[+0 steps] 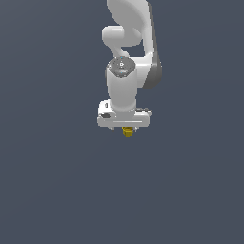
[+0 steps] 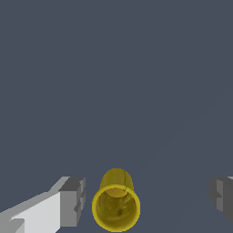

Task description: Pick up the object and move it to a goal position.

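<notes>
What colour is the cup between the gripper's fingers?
Mustard yellow cup, clearest in the wrist view.

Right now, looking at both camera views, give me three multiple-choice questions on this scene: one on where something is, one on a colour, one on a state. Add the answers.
1. Where is the small mustard-yellow cup-like cylinder?
A. between the two fingers of the white tool
B. far off at the exterior view's left
C. on top of the arm

2. What colour is the cylinder's rim?
A. red
B. yellow
C. green

3. How do the tool's fingers stand?
A. clamped on the cylinder
B. shut with nothing between them
C. spread apart, with a gap to the cylinder on each side

Answers:
1 A, the wrist view shows a finger on either side of it.
2 B, the flared rim is yellow in both views.
3 C, grey background shows between each finger and the cylinder.
</notes>
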### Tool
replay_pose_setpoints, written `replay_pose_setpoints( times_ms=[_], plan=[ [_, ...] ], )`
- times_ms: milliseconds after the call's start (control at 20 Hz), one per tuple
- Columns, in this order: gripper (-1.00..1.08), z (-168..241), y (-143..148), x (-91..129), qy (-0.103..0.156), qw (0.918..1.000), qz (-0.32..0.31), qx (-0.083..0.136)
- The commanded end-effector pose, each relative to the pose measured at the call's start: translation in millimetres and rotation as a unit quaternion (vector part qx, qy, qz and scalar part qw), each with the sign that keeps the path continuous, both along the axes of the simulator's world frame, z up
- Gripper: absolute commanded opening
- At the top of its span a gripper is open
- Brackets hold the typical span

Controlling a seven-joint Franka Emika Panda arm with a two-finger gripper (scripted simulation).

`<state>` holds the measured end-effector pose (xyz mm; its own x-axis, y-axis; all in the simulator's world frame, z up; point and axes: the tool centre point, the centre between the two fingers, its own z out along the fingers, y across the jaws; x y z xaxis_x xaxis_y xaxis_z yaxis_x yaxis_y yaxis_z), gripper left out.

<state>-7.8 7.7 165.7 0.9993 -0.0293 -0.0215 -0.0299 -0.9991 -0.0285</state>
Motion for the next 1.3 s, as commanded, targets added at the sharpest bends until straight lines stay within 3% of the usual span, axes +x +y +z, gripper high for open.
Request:
replay_pose_setpoints(
  times_ms=[0,350,700,1250],
  plan=[
    [1.00,0,-4,-1,0.003,1.0000,-0.004,0.002],
    [1.00,-4,-2,-4,0.002,1.0000,0.008,0.000],
    [1.00,-22,5,-22,-0.002,0.9983,0.059,-0.004],
    [1.00,-60,21,-71,-0.011,0.9830,0.183,-0.011]
  ],
)
